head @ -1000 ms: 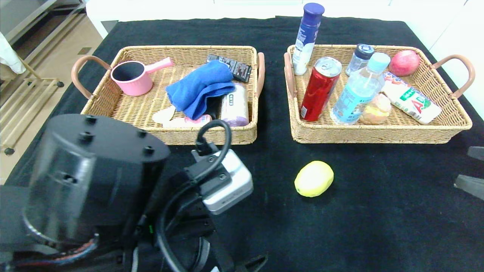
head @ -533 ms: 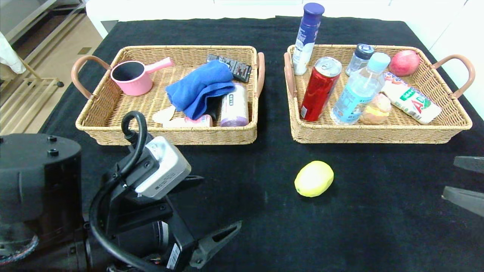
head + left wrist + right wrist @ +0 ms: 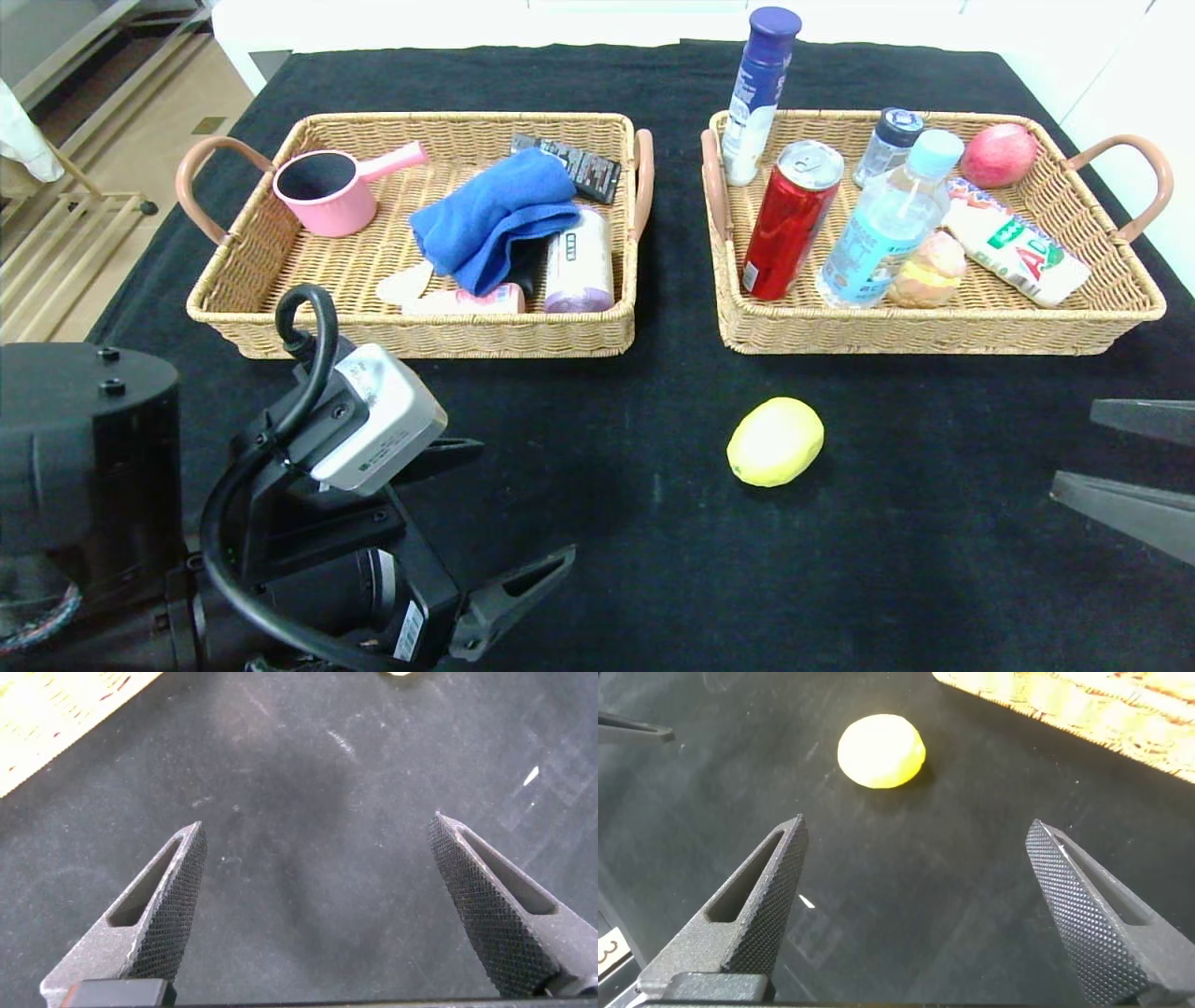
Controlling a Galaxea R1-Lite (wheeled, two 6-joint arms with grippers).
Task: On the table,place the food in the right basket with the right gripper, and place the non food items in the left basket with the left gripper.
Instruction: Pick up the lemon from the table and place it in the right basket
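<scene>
The yellow lemon [image 3: 775,441] lies on the black-clothed table [image 3: 653,523], in front of the right basket [image 3: 934,341]. It also shows in the right wrist view [image 3: 881,751]. The red can [image 3: 792,219] and water bottle [image 3: 887,224] stand in the right basket. The blue cloth [image 3: 495,215], pink bottle [image 3: 462,301] and cream spoon [image 3: 406,283] lie in the left basket [image 3: 420,341]. My left gripper [image 3: 523,504] is open and empty at the near left [image 3: 317,821]. My right gripper [image 3: 1074,446] is open and empty at the right edge, right of the lemon [image 3: 916,821].
The left basket also holds a pink saucepan [image 3: 327,191], a black box [image 3: 579,168] and a white roll [image 3: 579,261]. The right basket also holds a red apple [image 3: 997,154], a tall spray bottle [image 3: 761,93], a small bottle [image 3: 892,140] and a snack packet [image 3: 1018,245].
My left arm has drawn back from the left basket toward the near left, its open fingers now showing. My right gripper has come further in from the right edge. The lemon has not moved.
</scene>
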